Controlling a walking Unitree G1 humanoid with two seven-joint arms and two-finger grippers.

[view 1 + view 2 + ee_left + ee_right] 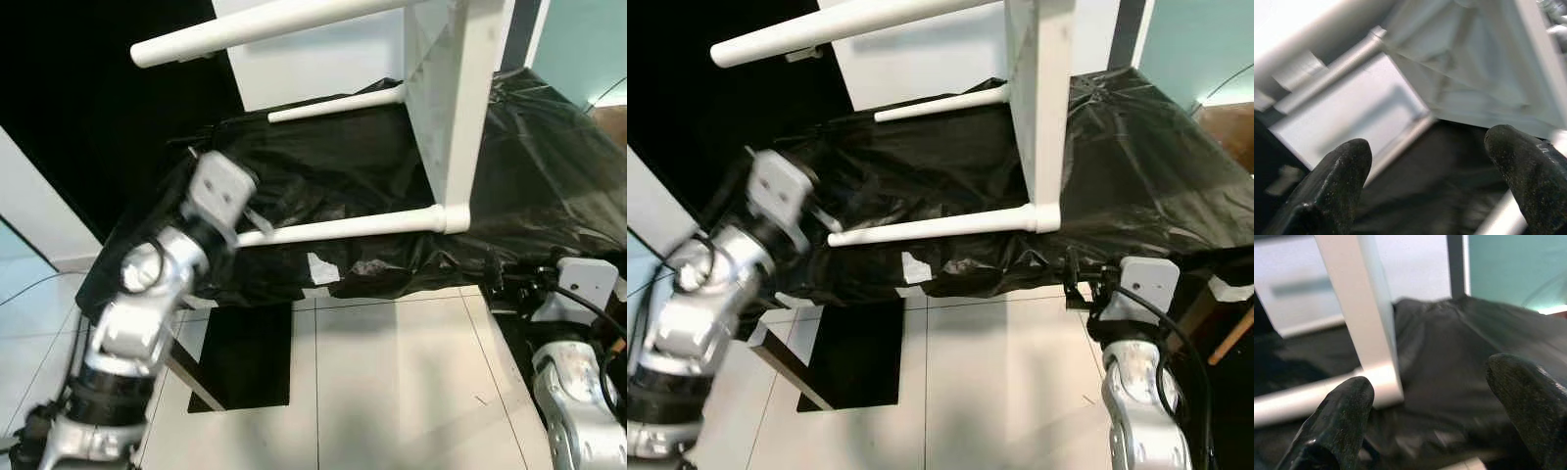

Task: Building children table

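Observation:
A white children's table lies on its side on a surface draped in black plastic sheet. Its top stands upright, and its round legs point to my left. The lowest leg runs just above the sheet's front edge. My left gripper is well above that leg's free end, open, with the fingers spread wide and the table's underside ahead of them. My right gripper is low at the right, near the sheet's front edge and below the tabletop. It is open too, facing the tabletop's edge.
The floor is pale tile. A flat black board lies on it under the covered surface's left end. A white panel stands behind the table, and a wooden piece shows at the far right.

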